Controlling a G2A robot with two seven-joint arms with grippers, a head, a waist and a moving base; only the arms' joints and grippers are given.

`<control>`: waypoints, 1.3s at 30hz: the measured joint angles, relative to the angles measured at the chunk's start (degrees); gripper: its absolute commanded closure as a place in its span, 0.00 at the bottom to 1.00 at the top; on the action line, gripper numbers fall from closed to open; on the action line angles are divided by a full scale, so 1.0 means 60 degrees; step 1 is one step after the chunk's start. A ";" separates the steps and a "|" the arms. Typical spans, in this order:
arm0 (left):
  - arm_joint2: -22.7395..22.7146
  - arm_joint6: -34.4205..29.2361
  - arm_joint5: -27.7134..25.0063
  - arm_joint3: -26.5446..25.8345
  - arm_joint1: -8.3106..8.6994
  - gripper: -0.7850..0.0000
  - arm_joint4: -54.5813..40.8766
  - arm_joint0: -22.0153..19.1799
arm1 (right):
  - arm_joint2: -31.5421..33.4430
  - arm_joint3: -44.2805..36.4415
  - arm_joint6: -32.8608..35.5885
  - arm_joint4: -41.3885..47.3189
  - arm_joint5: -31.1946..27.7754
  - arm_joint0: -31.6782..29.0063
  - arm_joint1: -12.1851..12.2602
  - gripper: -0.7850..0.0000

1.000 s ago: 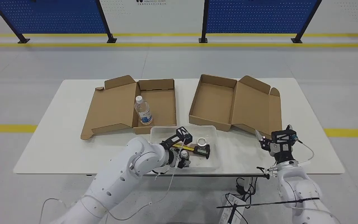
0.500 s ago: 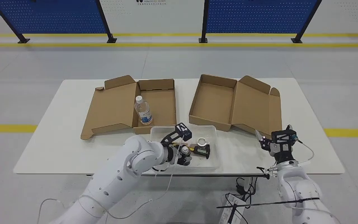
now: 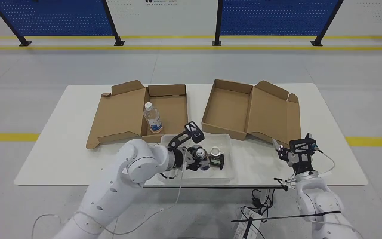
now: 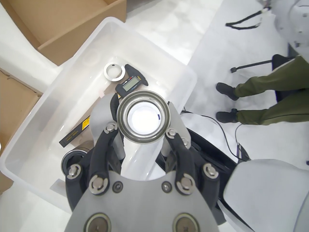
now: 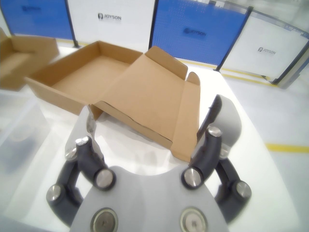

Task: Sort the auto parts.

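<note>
We find the can (image 4: 144, 140) pinched in the left end effector (image 4: 144, 119), held above the bin (image 4: 154, 47); a second ago that end effector sat lower among the parts. The caliper (image 4: 131, 84) and a washer (image 4: 113, 72) lie in the bin. The right end effector (image 5: 154, 119) is spread and unmoved over the tabletop (image 5: 231, 92) edge.

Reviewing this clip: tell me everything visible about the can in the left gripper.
The can has a shiny, steel-looking rim with a grooved face, a closed white centre and a small blue mark on the white part. The left gripper holds it, fingers pressing opposite sides, with the closed end facing the wrist camera. It hangs above the clear plastic bin, apart from the parts below.
</note>
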 measured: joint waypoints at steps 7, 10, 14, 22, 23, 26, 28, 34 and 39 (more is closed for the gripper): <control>-0.0221 -0.0570 -0.0738 -0.0657 0.0118 1.00 -0.1513 0.0204 | 0.0000 0.0000 0.0000 0.0000 0.0000 0.0000 0.0000 0.00; -0.0266 -0.0861 -0.1045 -0.0873 0.0167 1.00 -0.2154 0.0222 | 0.0000 0.0000 0.0000 0.0000 0.0000 0.0000 0.0000 0.00; -0.0298 -0.1195 -0.1379 -0.1012 0.0229 1.00 -0.2874 0.0193 | 0.0000 0.0000 0.0000 0.0000 0.0000 0.0000 0.0000 0.00; -0.0168 -0.1701 -0.1881 -0.0982 0.0329 1.00 -0.3922 0.0035 | 0.0000 0.0000 0.0000 0.0000 0.0000 0.0000 0.0000 0.00; -0.0130 -0.1734 -0.1917 -0.0949 0.0336 1.00 -0.3939 0.0013 | 0.0000 0.0000 0.0000 0.0000 0.0000 0.0000 0.0000 0.00; -0.0022 -0.1776 -0.1963 -0.0860 0.0358 1.00 -0.3968 -0.0061 | 0.0000 0.0000 0.0000 0.0000 0.0000 0.0000 0.0000 0.00; 0.0035 -0.1789 -0.1960 -0.0817 0.0374 1.00 -0.3967 -0.0110 | 0.0000 0.0000 0.0000 0.0000 0.0000 0.0000 0.0000 0.00; 0.0133 -0.1709 -0.1948 -0.0768 0.0424 1.00 -0.3955 -0.0194 | 0.0000 0.0000 0.0000 0.0000 0.0000 0.0000 0.0000 0.00; 0.0220 -0.1714 -0.1976 -0.0734 0.0468 1.00 -0.3961 -0.0248 | 0.0000 0.0000 0.0000 0.0000 0.0000 0.0000 0.0000 0.00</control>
